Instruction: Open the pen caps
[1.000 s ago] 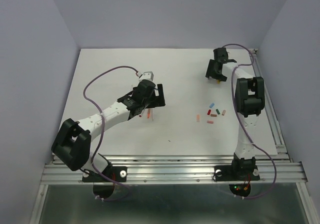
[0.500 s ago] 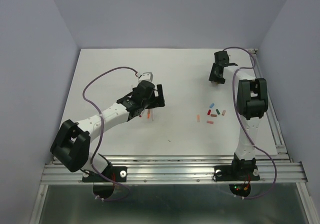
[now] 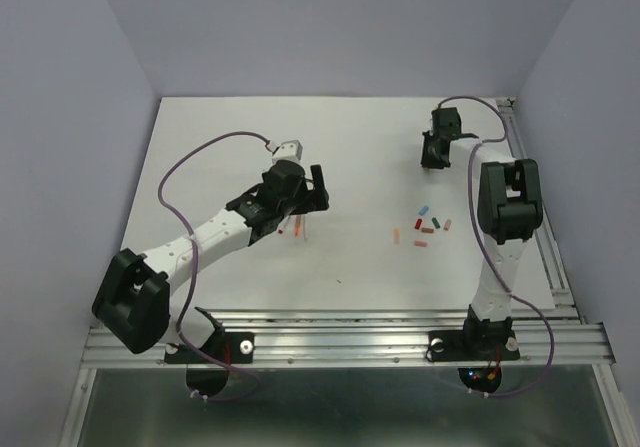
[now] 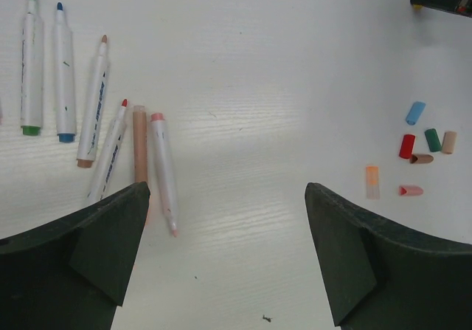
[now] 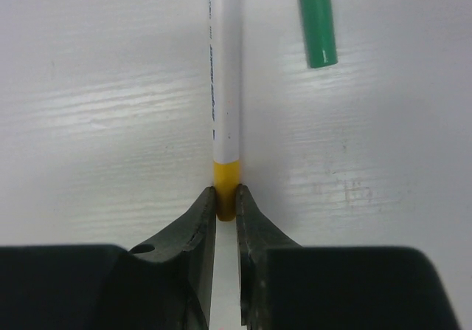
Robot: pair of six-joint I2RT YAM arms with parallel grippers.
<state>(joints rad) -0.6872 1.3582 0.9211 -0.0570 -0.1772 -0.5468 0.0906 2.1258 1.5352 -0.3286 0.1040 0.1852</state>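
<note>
The right tool [image 5: 226, 198] is still over the far right part of the surface [image 3: 350, 127] and now pinches the yellow cap [image 5: 226, 173] of a pen [image 5: 225, 64] lying there. The left tool [image 4: 227, 197] hangs spread over the uncapped pens [image 4: 161, 167]. That cap probably comes off next.

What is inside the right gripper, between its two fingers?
The right gripper pinches the yellow end of a white pen. The lowest part of that yellow end is between the fingers, and its tip can be seen.
</note>
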